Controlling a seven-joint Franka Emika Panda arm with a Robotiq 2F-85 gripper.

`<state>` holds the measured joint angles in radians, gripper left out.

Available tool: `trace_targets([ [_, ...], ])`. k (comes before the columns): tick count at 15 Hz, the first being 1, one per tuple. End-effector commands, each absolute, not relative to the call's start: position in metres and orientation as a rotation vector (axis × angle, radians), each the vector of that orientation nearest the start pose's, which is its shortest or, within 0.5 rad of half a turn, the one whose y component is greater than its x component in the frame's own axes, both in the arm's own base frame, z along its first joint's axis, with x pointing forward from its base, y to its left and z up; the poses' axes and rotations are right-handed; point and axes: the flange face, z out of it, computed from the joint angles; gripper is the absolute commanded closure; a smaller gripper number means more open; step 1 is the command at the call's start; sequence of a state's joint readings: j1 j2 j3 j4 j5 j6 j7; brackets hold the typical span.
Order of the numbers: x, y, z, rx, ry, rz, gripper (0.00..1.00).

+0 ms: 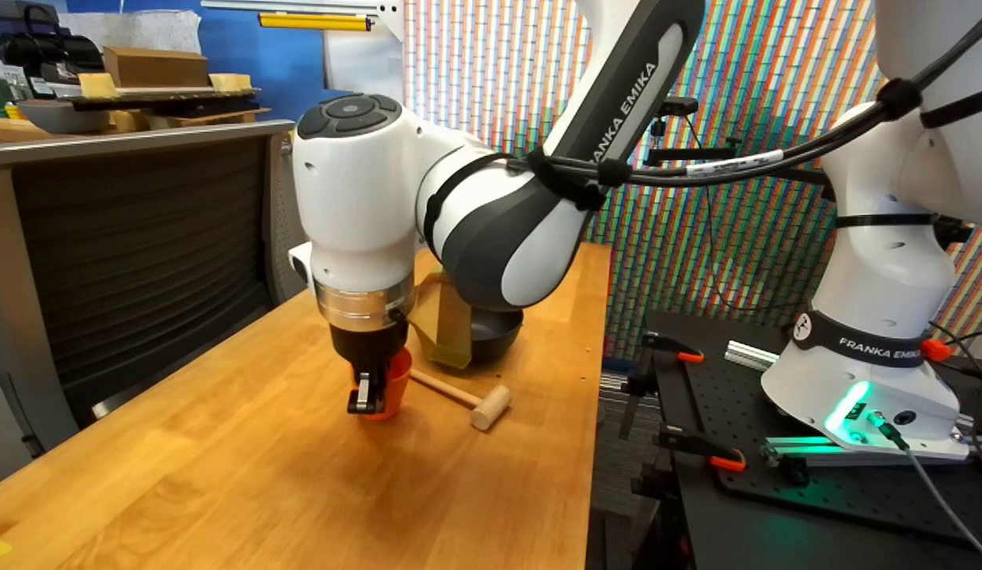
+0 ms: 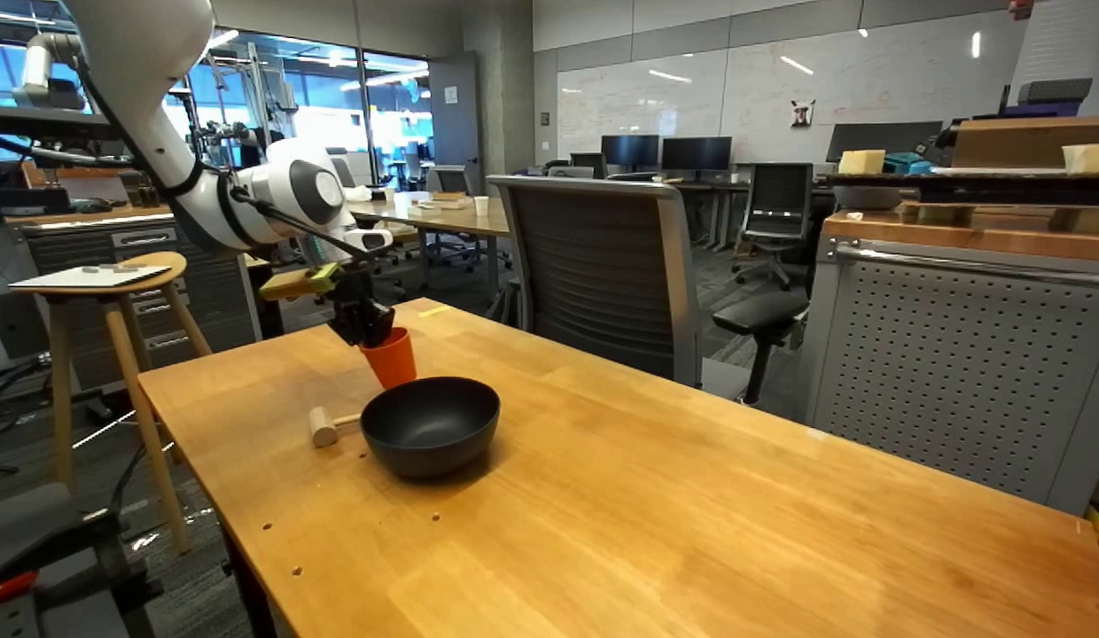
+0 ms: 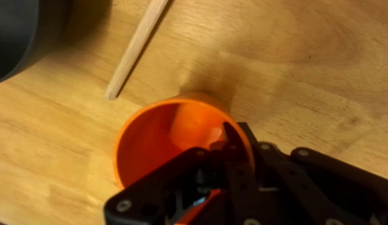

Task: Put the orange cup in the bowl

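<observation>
Nearest the wrist camera, the gripper (image 3: pixel 236 126) is pinching the wall of the cup (image 3: pixel 150 140), one finger sitting inside the rim and its mate outside. The cup is being held near the bowl (image 2: pixel 432 456) and outside it, with a strip of table (image 3: pixel 65 103) showing between their rims in the wrist view. In an exterior view the cup is leaning a little; whether its bottom is touching the table, I cannot tell. The bowl is standing upright, its whole rim facing up. The mallet (image 1: pixel 491 408) is lying flat, its handle ending in the gap between cup and bowl and apart from both, its head pointing toward the long edge nearer the base (image 1: pixel 871 380).

Past the bowl, away from the cup, a broad run of table is giving open room to the corner. Another run is spreading from the cup toward the opposite end. Near one long edge a chair (image 2: pixel 603 275) is standing; off the other, a gap is parting the table from the black stand (image 1: pixel 713 514) under the base. Over the cup the arm (image 1: pixel 348 182) is hanging down, and a yellowish panel (image 1: pixel 447 332) is hiding part of the bowl in an exterior view.
</observation>
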<state>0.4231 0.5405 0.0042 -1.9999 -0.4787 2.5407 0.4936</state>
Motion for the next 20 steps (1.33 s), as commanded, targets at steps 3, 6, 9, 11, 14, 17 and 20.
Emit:
trace_targets([
  [3, 0.538, 0.249, 0.281, -3.388, -0.684, -0.426, 0.98],
  [6, 0.538, 0.209, 0.337, -3.532, -0.530, -0.538, 0.98],
  [9, 0.532, 0.149, 0.359, -3.672, -0.260, -0.475, 0.98],
  [11, 0.528, 0.115, 0.350, -3.715, -0.069, -0.310, 0.98],
  [14, 0.525, 0.088, 0.318, -3.659, 0.085, -0.054, 0.98],
  [17, 0.522, 0.086, 0.284, -3.567, 0.163, 0.047, 0.98],
  [20, 0.520, 0.086, 0.255, -3.506, 0.209, 0.132, 0.98],
])
